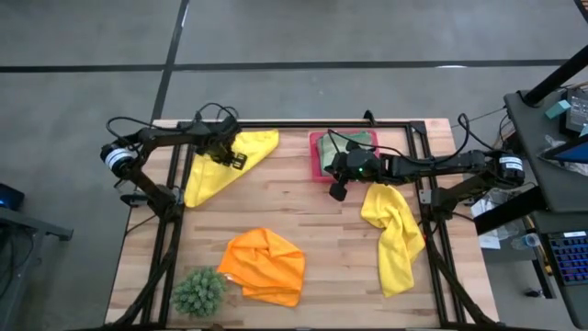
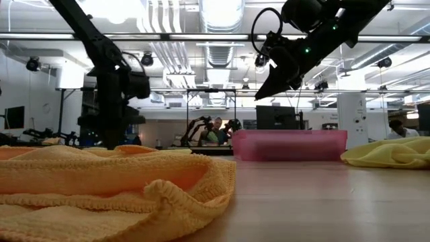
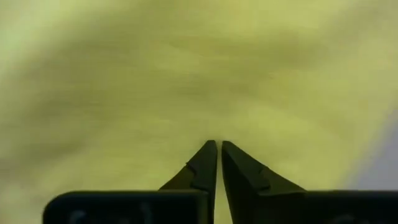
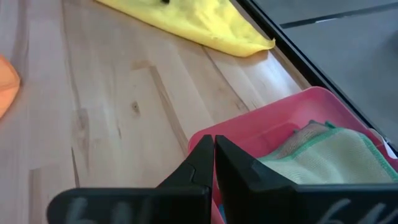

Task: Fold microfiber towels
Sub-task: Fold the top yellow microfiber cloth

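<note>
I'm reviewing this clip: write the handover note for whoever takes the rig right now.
Left gripper: shut, empty, moving low over the far-left yellow towel.
Right gripper: shut, empty, raised beside the pink tray.
Green towel: folded, in the tray.
Second yellow towel: crumpled at the right side of the table.
Orange towel: crumpled at the near edge, next to the plant ball.
Done: the green towel is put away. Left: fold both yellow towels and the orange one. No blue towel can be made out.
</note>
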### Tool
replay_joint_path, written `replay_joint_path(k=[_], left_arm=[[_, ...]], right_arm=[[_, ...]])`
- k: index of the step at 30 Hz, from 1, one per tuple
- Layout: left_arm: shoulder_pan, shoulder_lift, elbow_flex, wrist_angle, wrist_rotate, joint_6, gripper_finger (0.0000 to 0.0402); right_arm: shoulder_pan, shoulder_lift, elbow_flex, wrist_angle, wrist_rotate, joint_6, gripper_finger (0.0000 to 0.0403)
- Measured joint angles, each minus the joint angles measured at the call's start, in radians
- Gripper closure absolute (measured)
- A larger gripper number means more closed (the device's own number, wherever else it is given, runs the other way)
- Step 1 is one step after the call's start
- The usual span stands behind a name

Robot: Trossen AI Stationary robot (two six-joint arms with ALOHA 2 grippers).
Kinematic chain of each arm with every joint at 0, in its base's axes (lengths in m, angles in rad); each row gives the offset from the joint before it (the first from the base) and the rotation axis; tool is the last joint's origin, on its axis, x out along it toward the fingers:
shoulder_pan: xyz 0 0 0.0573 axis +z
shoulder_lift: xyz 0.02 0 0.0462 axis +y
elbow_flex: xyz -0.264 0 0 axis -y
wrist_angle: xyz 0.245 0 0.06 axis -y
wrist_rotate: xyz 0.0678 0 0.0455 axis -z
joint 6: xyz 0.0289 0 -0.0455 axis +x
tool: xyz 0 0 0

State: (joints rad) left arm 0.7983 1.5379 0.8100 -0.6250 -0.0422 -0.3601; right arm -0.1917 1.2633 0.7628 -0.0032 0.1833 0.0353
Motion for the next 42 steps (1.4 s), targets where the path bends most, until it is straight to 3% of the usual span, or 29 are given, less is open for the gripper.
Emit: replay_joint_path(k=[11,19,22,27,31,37,42], left_arm=[[-0.195,0.008,0.002,0.033,0.012,-0.052,0.0401],[-0.292,0.008,0.008,0.153,0.107,-0.042,0.0401],[-0.307,0.0,0.041,0.121,0.014,-0.02,0.0401],[-0.269,-0.007,0.078,0.064,-0.25,0.004,0.0402],[-0.229,0.03,0.06,0.064,-0.275,0.0,0.0402],[-0.236,0.126,0.076,0.073,-0.201,0.0,0.0402],[-0.293,0.159,0.113,0.131,-0.009,0.023,0.0402]], right_arm=[[0.0,0.0,0.0,0.0,0.0,0.004,0.0394],[0.0,0.0,0.0,0.001,0.0,0.009,0.0394],[0.0,0.0,0.0,0.001,0.0,0.01,0.0394],[0.0,0.0,0.0,0.001,0.0,0.014,0.0394],[0.0,0.0,0.0,0.001,0.0,0.017,0.0394],[0.0,0.0,0.0,0.001,0.0,0.006,0.0394],[0.0,0.0,0.0,0.0,0.001,0.007,0.0394]])
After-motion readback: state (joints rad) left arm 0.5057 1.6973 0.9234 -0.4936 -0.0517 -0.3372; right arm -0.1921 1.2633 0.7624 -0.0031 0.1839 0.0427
